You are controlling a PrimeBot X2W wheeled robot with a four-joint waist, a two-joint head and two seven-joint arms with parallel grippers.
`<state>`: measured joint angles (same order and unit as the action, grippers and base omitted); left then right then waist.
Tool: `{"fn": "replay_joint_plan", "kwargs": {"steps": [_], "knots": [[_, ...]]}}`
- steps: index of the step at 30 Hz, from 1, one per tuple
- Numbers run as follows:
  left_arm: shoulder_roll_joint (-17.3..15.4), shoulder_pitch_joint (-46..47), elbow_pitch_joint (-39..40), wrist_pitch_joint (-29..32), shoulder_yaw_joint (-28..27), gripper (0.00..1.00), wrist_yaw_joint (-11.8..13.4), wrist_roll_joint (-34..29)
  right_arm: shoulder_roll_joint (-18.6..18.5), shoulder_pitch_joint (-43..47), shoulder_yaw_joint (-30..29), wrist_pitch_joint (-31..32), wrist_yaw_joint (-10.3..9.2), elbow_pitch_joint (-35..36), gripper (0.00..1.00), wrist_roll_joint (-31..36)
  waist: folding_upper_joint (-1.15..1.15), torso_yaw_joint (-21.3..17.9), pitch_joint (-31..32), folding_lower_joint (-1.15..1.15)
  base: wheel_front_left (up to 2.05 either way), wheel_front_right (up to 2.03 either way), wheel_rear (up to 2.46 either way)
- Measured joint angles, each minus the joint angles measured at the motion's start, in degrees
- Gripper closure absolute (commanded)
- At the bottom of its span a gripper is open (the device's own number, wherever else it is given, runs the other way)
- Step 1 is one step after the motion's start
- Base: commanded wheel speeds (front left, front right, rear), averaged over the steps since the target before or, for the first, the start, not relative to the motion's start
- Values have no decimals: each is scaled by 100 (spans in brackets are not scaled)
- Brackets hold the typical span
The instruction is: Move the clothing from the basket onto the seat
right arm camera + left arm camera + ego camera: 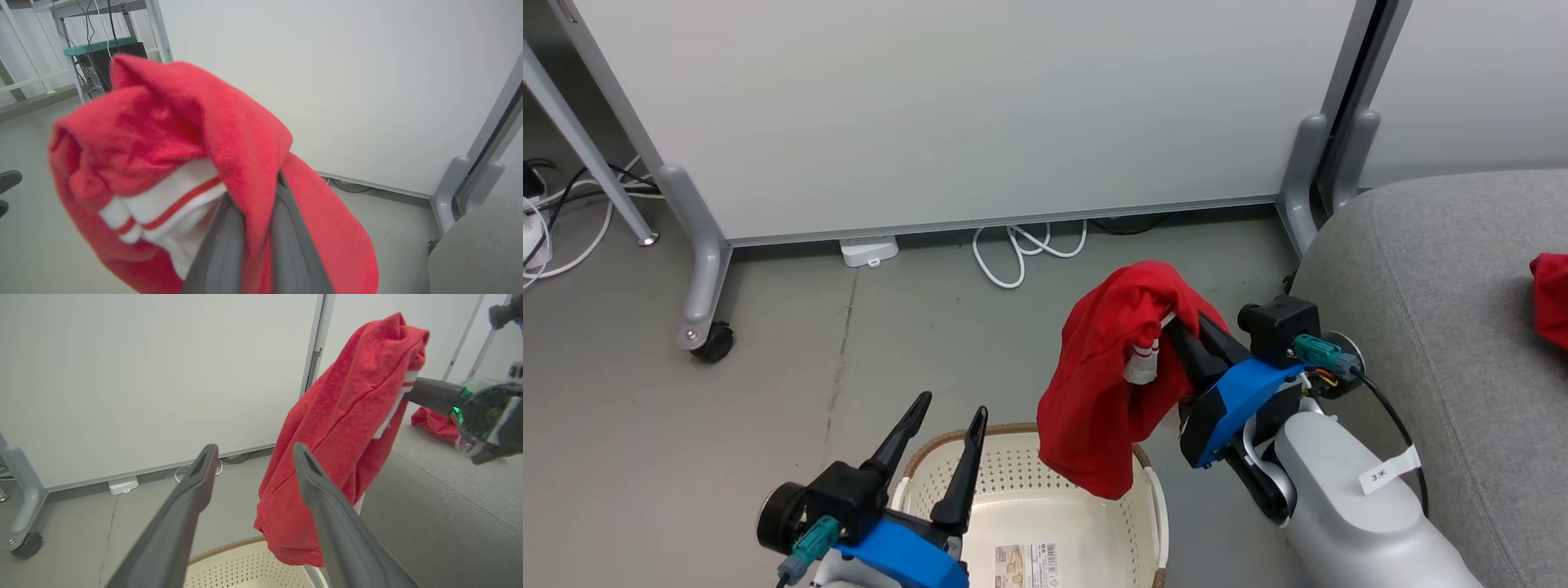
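My right gripper [1176,327] is shut on a red garment with white stripes [1111,384], which hangs above the far right rim of the cream basket [1029,482]. The same garment [339,433] shows in the left wrist view, and it drapes over my right fingers [286,237] in the right wrist view. My left gripper [952,408] stands open over the basket's near left side, holding nothing. A second red garment [1552,298] lies on the grey seat [1445,310] at the right edge. The basket's inside looks bare apart from a label.
A white partition panel on wheeled grey feet [707,327] stands behind the basket. White cables [1021,249] and a power strip [870,249] lie on the floor at its base. More cables and a metal leg [588,147] are at far left.
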<state>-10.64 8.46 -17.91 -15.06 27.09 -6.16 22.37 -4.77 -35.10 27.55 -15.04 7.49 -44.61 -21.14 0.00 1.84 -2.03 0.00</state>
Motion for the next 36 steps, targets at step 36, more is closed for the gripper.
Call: {"fn": "replay_joint_plan", "kwargs": {"steps": [36], "knots": [[140,30,338,0,-272,0,-129,-423,7,14,-250,0,0,270,100,-32,0,-2269,-310,0,0,0,0]]}}
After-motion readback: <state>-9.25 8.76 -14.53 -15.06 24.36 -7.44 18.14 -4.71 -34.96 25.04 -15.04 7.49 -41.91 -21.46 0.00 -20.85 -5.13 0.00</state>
